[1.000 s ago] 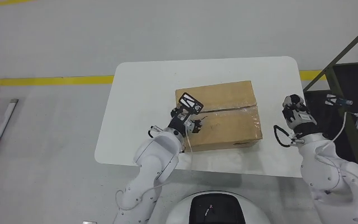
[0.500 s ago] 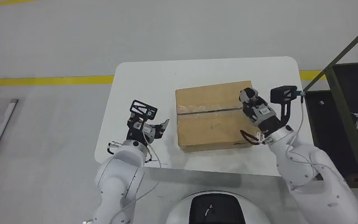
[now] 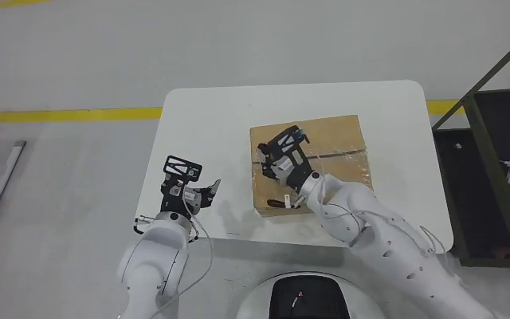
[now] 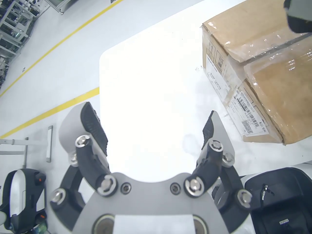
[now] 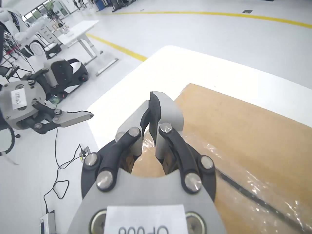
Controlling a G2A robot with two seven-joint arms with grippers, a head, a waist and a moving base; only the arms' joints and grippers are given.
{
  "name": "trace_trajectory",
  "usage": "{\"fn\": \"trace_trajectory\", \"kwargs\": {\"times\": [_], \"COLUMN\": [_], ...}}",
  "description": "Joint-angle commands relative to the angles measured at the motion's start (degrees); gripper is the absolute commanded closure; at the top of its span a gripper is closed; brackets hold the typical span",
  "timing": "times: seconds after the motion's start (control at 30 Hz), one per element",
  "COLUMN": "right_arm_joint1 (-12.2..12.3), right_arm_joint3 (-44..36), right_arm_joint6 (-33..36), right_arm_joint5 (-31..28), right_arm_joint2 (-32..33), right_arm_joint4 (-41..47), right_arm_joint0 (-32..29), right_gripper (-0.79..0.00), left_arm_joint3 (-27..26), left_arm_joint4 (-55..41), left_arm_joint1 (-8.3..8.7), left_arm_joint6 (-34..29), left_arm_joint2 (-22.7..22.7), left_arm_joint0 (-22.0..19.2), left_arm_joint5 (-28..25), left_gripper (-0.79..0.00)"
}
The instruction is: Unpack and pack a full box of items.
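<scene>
A brown cardboard box (image 3: 319, 163) stands shut on the white table (image 3: 207, 120), with clear tape along its top seam (image 5: 246, 193). My right gripper (image 3: 269, 162) is over the left end of the box top, just above the taped seam; its fingers (image 5: 153, 113) are shut with nothing between them. My left gripper (image 3: 198, 191) hangs above bare table to the left of the box, open and holding nothing (image 4: 151, 113). The left wrist view has the box's labelled end (image 4: 246, 110) and the right gripper (image 4: 298, 8) above it.
A dark metal rack (image 3: 478, 159) stands off the table's right edge. A yellow line (image 3: 80, 114) runs across the floor behind the table. Bare table lies left of and behind the box. Cables (image 5: 58, 166) trail on the floor at the left.
My left gripper has drawn back from the box's left end to the bare table on the left. My right arm has swung from the table's right edge across the box top.
</scene>
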Motion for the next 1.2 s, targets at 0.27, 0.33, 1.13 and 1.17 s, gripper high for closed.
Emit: {"fn": "trace_trajectory", "kwargs": {"times": [0.27, 0.33, 1.13, 1.17], "right_arm_joint1": [0.79, 1.07, 3.96, 4.06], "right_arm_joint3": [-1.86, -2.63, -14.02, -14.58], "right_arm_joint6": [7.76, 8.90, 13.69, 13.66], "right_arm_joint5": [1.14, 0.96, 3.21, 3.60], "right_arm_joint2": [2.74, 3.87, 21.07, 22.16], "right_arm_joint4": [-5.11, -5.49, -10.45, -10.09], "right_arm_joint0": [-3.20, -4.42, -18.28, -19.00], "right_gripper": [0.000, 0.000, 0.000, 0.000], "left_arm_joint3": [0.00, 0.00, 0.00, 0.00], "left_arm_joint4": [0.00, 0.00, 0.00, 0.00], "left_arm_joint1": [0.00, 0.00, 0.00, 0.00], "left_arm_joint6": [0.00, 0.00, 0.00, 0.00], "left_arm_joint2": [0.00, 0.00, 0.00, 0.00], "left_arm_joint0": [0.00, 0.00, 0.00, 0.00], "left_arm_joint5": [0.00, 0.00, 0.00, 0.00], "left_gripper": [-0.785, -0.785, -0.785, -0.785]}}
